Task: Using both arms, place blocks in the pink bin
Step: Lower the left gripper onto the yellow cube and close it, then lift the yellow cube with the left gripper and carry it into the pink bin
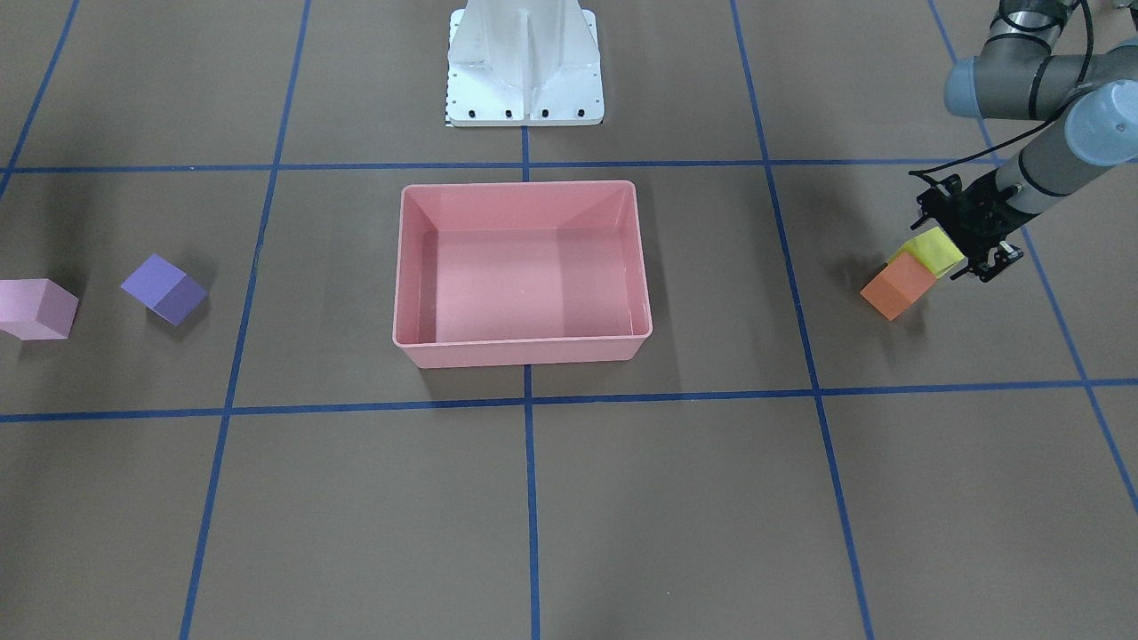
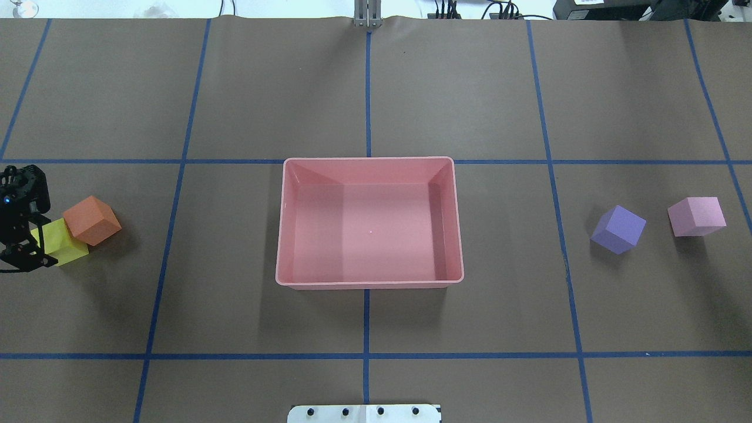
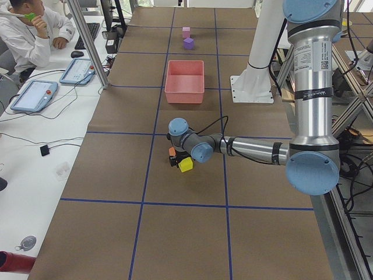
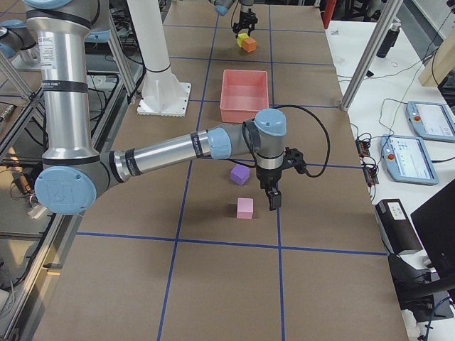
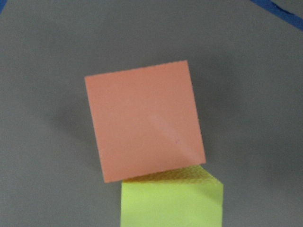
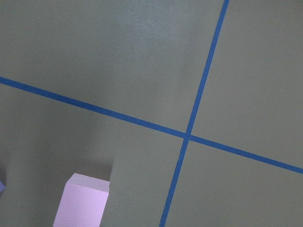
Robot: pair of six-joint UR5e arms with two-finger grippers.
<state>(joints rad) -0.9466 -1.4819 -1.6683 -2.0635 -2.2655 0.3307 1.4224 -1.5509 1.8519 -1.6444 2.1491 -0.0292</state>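
The pink bin [image 2: 283, 223] stands empty at the table's middle [image 1: 397, 267]. My left gripper [image 2: 36, 242] is open at the yellow cube [image 2: 63, 247], at the height of the orange cube [image 2: 92, 220], which touches it. Both cubes fill the left wrist view, orange [image 5: 144, 125] above yellow [image 5: 170, 201]. The purple cube [image 2: 618, 229] and the light pink cube [image 2: 697, 216] lie apart on the other side. My right gripper [image 4: 272, 200] hangs just beside the light pink cube [image 4: 244, 207]; it is open. The right wrist view shows that cube's corner [image 6: 83, 201].
The white base mount [image 1: 524, 67] stands behind the bin. Blue tape lines cross the brown table cover. An operator [image 3: 29, 35] sits at a side bench with tablets. Cables and metal posts stand at the table's far edge.
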